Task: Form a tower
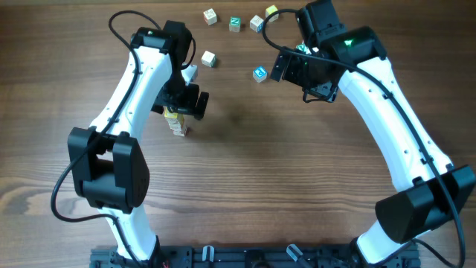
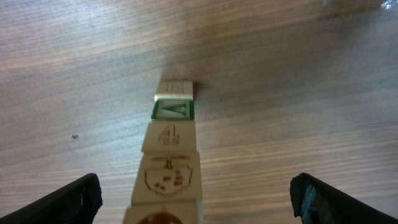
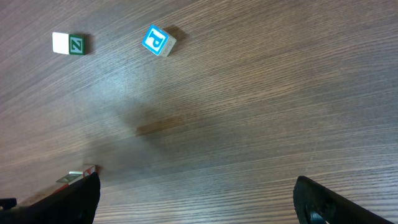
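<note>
both claws gape empty; the tower (image 2: 169, 155) stands upright straight beneath the left claw (image 2: 198, 204), well left of the right claw (image 3: 196, 202).

The table (image 1: 268, 171) holds 1 tower (image 1: 177, 125), 6 plainly visible loose cubes (image 1: 210, 15) and 2 arms (image 1: 137, 89).

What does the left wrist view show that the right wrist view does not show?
Only the left wrist view shows the tower up close, seen from above, in line with the gap of the left gripper; one cube face has a green frame. Only the right wrist view shows two loose cubes lying apart: a blue-lettered cube and a green-lettered cube. Both views share the wooden table and dark fingers wide open at the lower corners, holding nothing; the right gripper has bare wood below it.
</note>
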Robot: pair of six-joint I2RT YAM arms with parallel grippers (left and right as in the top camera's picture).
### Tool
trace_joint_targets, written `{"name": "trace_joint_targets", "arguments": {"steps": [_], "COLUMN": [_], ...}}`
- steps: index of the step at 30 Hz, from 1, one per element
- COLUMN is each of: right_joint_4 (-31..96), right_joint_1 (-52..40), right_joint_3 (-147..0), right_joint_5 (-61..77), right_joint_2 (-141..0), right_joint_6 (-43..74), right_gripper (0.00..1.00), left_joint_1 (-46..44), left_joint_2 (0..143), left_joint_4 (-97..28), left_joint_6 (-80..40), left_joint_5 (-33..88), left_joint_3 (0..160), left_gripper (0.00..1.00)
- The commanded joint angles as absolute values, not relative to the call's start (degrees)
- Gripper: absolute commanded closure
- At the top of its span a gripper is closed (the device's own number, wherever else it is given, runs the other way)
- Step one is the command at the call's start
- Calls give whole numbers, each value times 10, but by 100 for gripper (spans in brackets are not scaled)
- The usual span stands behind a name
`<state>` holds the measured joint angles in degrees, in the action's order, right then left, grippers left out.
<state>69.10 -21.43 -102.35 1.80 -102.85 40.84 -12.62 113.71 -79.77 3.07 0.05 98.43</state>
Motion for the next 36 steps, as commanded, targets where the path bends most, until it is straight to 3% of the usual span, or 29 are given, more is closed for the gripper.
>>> {"name": "trace_joint_targets", "arguments": {"steps": [1, 27, 36], "right_joint_4": [691, 690, 698], "right_joint_1": [-212, -212, -212], "right_joint_3": [-1019, -1019, -1019], "right_joint_5": [6, 6, 6], "right_joint_2": [-1028, -1028, -1028], "right_joint_6": [398, 374, 375], "right_gripper": [0, 0, 0], "left_joint_1": [-120, -103, -101], "left_joint_2": [1137, 1133, 965], "left_joint_4": [-776, -743, -729], "left_joint_6": [43, 55, 55], "left_joint_5": [-12, -12, -22], "left_joint_3": [981, 924, 924], "left_gripper": [0, 0, 0]}}
